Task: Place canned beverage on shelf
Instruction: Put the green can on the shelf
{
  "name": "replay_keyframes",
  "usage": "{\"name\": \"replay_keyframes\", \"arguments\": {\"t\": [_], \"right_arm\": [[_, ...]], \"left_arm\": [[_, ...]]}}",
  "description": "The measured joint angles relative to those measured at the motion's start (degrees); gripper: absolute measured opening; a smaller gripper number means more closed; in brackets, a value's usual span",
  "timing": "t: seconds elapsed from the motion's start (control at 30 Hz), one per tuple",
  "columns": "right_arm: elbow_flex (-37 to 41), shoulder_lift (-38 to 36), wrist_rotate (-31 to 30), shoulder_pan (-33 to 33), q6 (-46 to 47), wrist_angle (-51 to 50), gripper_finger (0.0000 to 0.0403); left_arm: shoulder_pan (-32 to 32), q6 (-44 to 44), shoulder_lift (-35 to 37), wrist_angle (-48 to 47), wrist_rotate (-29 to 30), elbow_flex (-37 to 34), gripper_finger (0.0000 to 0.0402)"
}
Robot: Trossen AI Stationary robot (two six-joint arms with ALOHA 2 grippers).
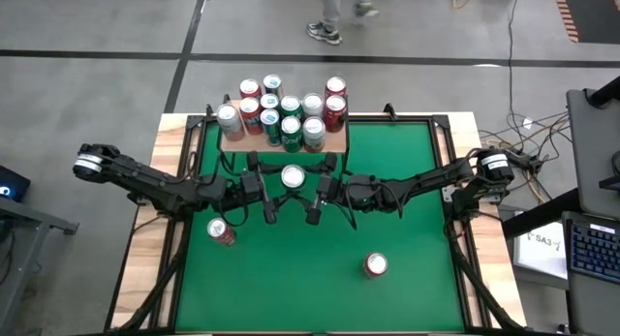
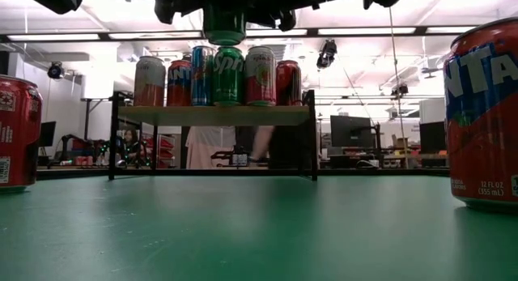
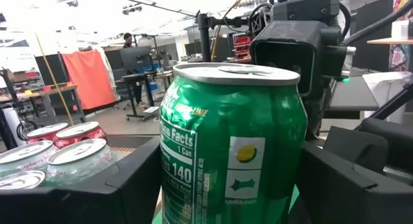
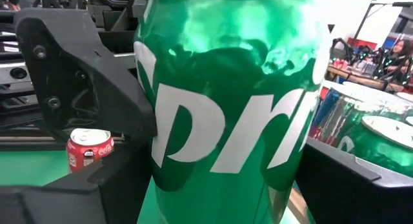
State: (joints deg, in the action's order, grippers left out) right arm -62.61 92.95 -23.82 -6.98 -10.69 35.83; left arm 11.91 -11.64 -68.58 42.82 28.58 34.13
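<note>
We see both hands, left hand (image 1: 270,198) and right hand (image 1: 317,196), grasping 1 green aluminium Sprite can (image 1: 292,176) above the desk (image 1: 407,220), before the light-wood shelf (image 1: 334,142).

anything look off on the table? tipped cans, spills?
No spill or tipped can shows. Odd bit: both the left gripper and the right gripper sit around one green Sprite can, held in the air just in front of the shelf. The two red cans on the table stand upright.

Cans (image 1: 282,110) crowd the shelf (image 1: 232,139) ahead of me, while open green table (image 1: 407,171) lies to either side.
</note>
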Motion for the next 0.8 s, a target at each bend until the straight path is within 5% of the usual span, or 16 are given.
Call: {"name": "replay_keyframes", "arguments": {"t": [0.5, 0.8], "right_arm": [[0.0, -2.2, -1.9, 0.0, 4.0, -4.5, 0.0345], [-0.8, -5.7, -3.6, -0.3, 6.4, -10.2, 0.0345]], "left_arm": [[0.2, 0.5, 8.1, -11.1, 1.3, -0.5, 0.0277], [0.1, 3.2, 10.6, -13.1, 2.5, -6.9, 0.0277]]}}
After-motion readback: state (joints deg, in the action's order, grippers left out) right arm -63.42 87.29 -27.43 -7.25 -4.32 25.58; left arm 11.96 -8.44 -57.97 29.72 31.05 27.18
